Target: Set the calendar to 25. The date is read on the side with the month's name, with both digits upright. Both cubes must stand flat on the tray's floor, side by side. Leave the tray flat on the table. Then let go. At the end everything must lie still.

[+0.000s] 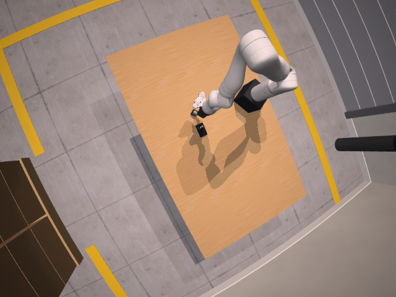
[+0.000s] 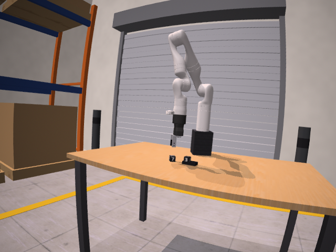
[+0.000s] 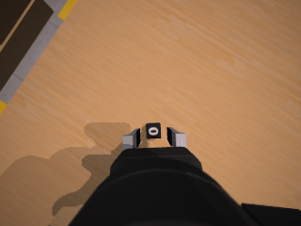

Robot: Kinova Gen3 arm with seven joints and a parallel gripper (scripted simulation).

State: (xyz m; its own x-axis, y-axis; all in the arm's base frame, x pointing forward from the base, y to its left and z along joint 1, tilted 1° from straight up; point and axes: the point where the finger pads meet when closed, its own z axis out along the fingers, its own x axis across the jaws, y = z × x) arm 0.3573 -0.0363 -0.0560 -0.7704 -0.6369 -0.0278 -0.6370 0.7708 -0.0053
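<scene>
A black cube stands on the table outside the tray, with a white 7 on its near side. In the wrist view the same cube shows a 0 on top. The low black tray lies flat to its right and holds a second black cube, which shows a 3. The tray also shows in the overhead view. My gripper hangs open and empty well above the loose cube. In the wrist view the cube sits between my fingertips, far below them.
The arm's black base block stands on the table just behind the tray. The table's left edge is some way off. A shelf with a large box stands beyond the table to the left.
</scene>
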